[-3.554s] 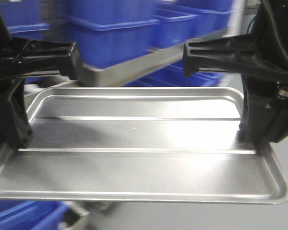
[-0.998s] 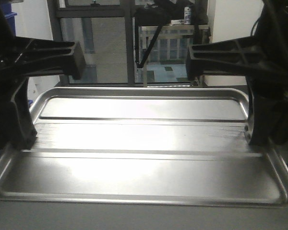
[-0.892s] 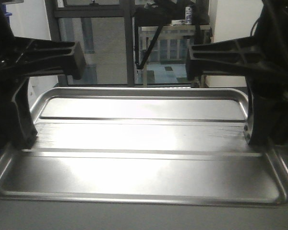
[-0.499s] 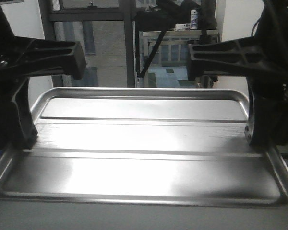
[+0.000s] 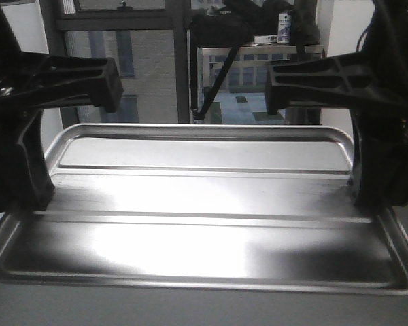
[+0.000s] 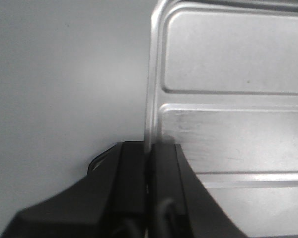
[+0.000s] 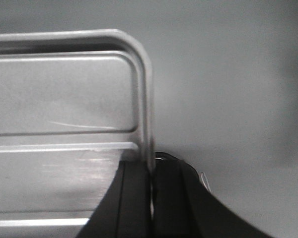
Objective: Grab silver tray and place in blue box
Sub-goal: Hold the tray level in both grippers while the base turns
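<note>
Carrying phase by the look of it: silver tray [image 5: 204, 197] fills the front view, held level in mid-air, long side across. Under it in both wrist views, only a plain grey surface [image 6: 64, 74]. Blue box? Not in any view. Behind the tray there's a dark window frame [image 5: 180, 61] & a metal rack [image 5: 258, 51], so drop-off hasn't begun, I'd say. Two-arm carry makes sense, since the tray's wide & shallow and a pinch at each short end stops it tipping. Left hand [image 6: 149, 153] is clamped on the left rim, one finger inside, one outside. Right hand [image 7: 151, 171] does the same on the right rim, approx. mirrored. Small bottle [image 5: 283, 27] sits on top of the rack. Count: 1 tray, 2 hands, 1 bottle, 0 boxes.
</note>
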Robot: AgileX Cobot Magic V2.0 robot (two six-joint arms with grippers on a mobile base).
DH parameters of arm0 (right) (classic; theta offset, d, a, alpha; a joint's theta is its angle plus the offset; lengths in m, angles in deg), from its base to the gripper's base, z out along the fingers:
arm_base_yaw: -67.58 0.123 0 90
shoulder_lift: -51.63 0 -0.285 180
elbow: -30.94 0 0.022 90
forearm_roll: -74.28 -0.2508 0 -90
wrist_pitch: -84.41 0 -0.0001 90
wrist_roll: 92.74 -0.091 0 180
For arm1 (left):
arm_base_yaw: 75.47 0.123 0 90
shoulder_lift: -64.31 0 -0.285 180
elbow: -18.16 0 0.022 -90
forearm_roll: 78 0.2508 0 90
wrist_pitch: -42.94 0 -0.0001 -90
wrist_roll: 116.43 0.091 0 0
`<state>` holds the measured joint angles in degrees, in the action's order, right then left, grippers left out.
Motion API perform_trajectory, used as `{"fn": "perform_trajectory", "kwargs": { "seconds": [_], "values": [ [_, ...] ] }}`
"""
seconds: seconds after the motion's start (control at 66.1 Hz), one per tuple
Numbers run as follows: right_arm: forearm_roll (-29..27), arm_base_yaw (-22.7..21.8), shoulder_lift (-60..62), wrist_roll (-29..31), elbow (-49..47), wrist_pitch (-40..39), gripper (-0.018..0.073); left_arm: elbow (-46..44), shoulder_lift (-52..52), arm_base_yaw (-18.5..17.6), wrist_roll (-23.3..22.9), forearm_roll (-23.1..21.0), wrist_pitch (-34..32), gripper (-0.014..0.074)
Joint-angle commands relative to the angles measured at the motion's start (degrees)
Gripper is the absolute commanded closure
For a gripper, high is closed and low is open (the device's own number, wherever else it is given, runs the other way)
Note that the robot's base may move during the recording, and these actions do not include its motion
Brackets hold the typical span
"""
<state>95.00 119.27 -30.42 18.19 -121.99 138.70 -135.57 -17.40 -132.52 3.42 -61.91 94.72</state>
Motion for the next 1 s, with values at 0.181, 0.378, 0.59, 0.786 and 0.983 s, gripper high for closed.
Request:
{"fn": "perform_trajectory", "kwargs": {
  "seconds": [0.181,0.378,0.59,0.786,0.983],
  "values": [
    [2.6,-0.1,1.6,-0.4,-1.5,0.5,0.0510,-1.3,1.6,-0.3,-0.1,1.7,0.0,0.0700],
    [2.6,-0.1,1.6,-0.4,-1.5,0.5,0.0510,-1.3,1.6,-0.3,-0.1,1.6,0.0,0.0700],
    [2.6,-0.1,1.6,-0.4,-1.5,0.6,0.0510,-1.3,1.6,-0.3,-0.1,1.6,0.0,0.0700],
    [2.6,-0.1,1.6,-0.4,-1.5,0.6,0.0510,-1.3,1.6,-0.3,-0.1,1.6,0.0,0.0700],
    [2.6,-0.1,1.6,-0.4,-1.5,0.6,0.0510,-1.3,1.6,-0.3,-0.1,1.6,0.0,0.0700]
  ]
}}
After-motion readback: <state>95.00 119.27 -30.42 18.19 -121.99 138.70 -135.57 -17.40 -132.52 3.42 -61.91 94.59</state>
